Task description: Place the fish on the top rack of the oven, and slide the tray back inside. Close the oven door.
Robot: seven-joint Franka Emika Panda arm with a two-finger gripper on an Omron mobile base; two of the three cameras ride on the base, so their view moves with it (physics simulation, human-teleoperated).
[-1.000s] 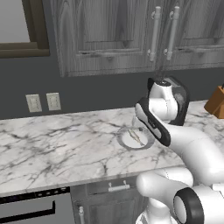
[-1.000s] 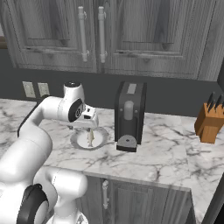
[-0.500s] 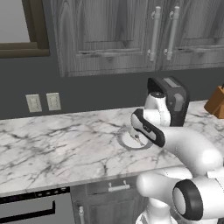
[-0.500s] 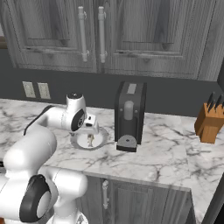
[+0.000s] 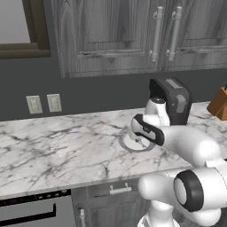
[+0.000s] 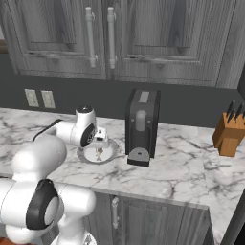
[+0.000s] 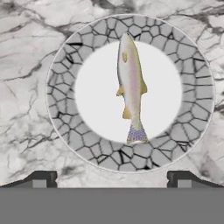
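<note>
Fish (image 7: 130, 89) lies on the mosaic-rimmed plate (image 7: 65, 100) on the marble counter (image 7: 26, 52).

Even, shadowless, sharp rendered light

Grey wood wall cabinets (image 6: 119, 38) hang over a marble counter (image 5: 57, 150) — dark wall (image 6: 67, 95), two pale outlets (image 5: 44, 103).

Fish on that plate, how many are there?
1. A single fish lies across the white middle of the round plate on the marble counter, under the robot's open gripper. Nothing seems hidden.
</note>
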